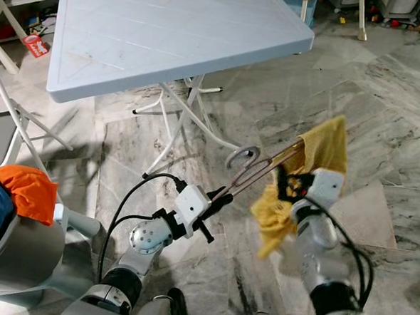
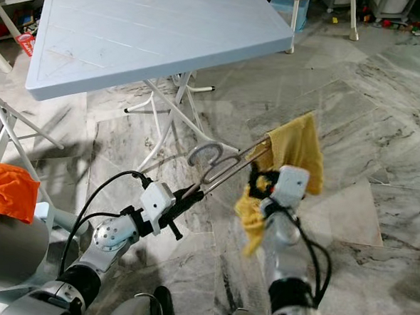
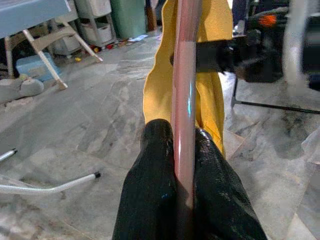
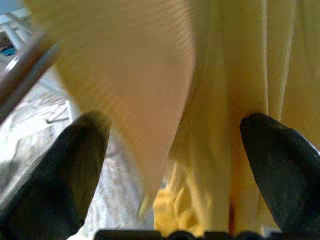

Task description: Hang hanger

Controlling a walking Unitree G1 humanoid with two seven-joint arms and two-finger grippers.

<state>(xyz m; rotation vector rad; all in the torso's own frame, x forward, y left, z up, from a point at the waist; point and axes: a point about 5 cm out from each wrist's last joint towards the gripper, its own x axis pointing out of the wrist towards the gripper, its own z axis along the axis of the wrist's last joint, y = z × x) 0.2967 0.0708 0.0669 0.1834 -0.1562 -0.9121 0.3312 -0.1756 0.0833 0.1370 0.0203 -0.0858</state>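
Left gripper (image 1: pixel 218 196) pinched tight on the hanger (image 1: pixel 255 173), pink bar clamped between both fingers (image 3: pixel 150 200); hanger held out over the marble floor (image 1: pixel 384 104), steel hook (image 1: pixel 242 156) pointing toward the folding table (image 1: pixel 167 33); yellow cloth (image 1: pixel 317 157) draped over its far end; right gripper (image 4: pixel 170 150) spread wide, cloth between its fingers, not closed on it; no rail in sight, so keep your left pinch firm, keep the bar level so the cloth stays on, and turn to find one.

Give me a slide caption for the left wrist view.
Left claw shut on the pink hanger carrying a yellow cloth above marble floor.
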